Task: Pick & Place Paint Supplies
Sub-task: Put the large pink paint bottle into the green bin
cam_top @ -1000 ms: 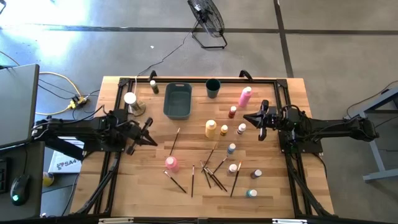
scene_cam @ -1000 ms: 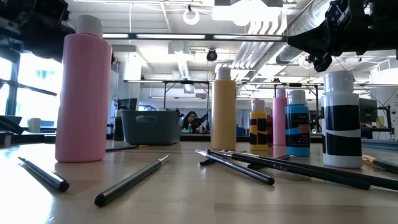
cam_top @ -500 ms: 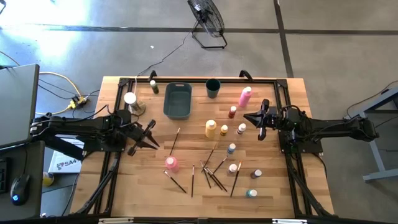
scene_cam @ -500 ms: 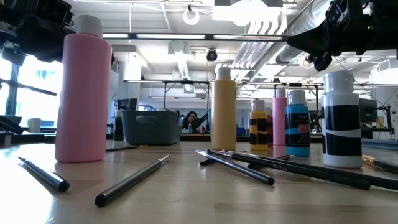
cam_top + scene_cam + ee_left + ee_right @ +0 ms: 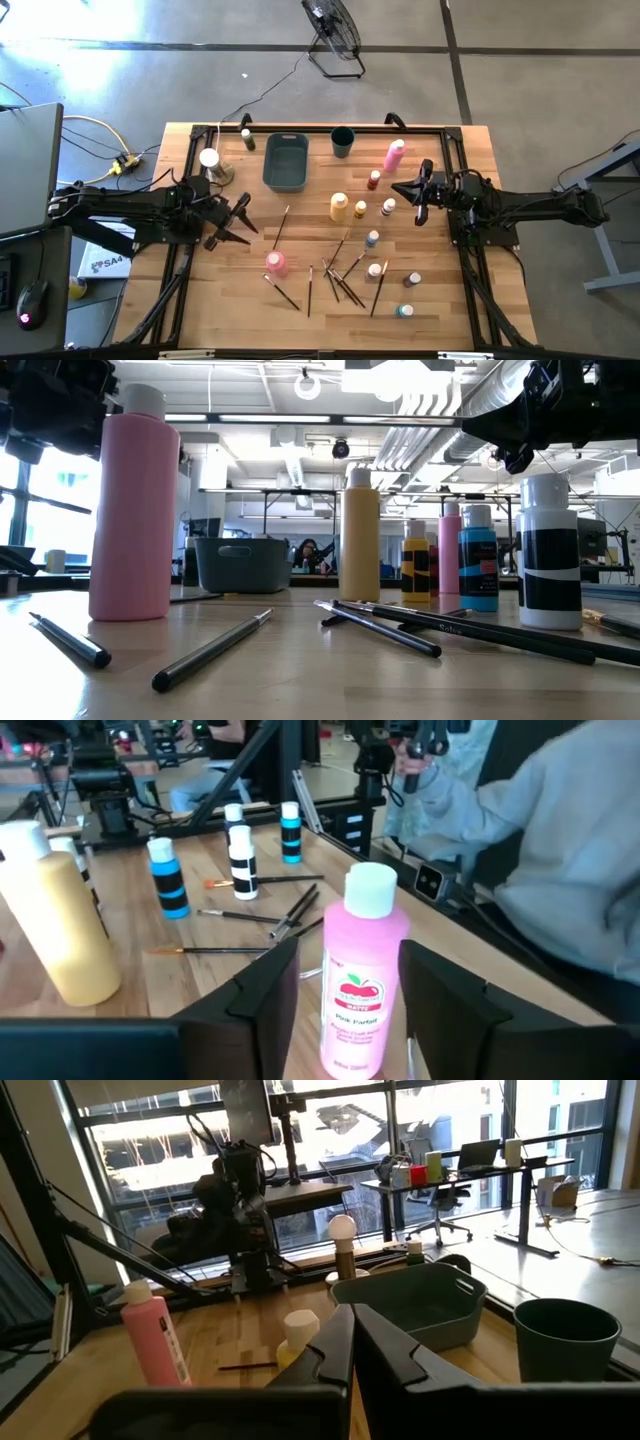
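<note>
Pink squeeze bottle (image 5: pixel 276 263): upright on tabletop (image 5: pixel 230 300), near front-left, beside scattered paintbrushes (image 5: pixel 340 275). Left hand (image 5: pixel 240 222): fingers parted, empty, near bottle, lined up on it, not touching. Right hand (image 5: pixel 417 195): closed, empty, raised near small paint bottles (image 5: pixel 380 208).

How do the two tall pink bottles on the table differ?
The pink bottle near the left hand stands upright in the table's front-left part, while the far pink bottle stands near the back right. The left hand is open and aimed at the first; the shut right hand hovers beside the second. Both have white caps.
</note>
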Robot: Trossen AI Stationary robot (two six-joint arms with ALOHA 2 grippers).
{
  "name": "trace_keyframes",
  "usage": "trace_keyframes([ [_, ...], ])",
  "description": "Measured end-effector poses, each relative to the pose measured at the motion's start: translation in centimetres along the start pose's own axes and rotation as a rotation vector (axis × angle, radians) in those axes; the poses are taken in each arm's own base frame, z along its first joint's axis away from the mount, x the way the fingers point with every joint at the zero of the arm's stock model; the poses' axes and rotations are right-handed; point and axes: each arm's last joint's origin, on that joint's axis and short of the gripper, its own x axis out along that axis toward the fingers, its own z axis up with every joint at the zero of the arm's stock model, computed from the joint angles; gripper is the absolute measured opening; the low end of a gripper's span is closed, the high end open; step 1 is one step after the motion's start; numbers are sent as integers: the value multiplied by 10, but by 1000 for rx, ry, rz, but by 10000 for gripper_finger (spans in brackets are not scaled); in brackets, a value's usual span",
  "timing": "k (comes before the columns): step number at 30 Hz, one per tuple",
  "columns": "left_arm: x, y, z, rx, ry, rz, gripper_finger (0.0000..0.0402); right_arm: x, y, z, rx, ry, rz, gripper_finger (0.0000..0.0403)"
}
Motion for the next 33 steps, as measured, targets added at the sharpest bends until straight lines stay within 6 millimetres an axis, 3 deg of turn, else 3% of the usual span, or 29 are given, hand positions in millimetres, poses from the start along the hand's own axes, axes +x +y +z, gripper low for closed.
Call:
trace_keyframes([
  [18,3,2,-7,-41,57,-11,180,0,-1,0,18,-7,-28,3],
  [28,17,10,-8,-35,25,-63,270,0,-1,0,18,-7,-29,3],
  [33,23,14,-8,-55,2,-85,293,0,-1,0,17,-7,-28,3],
])
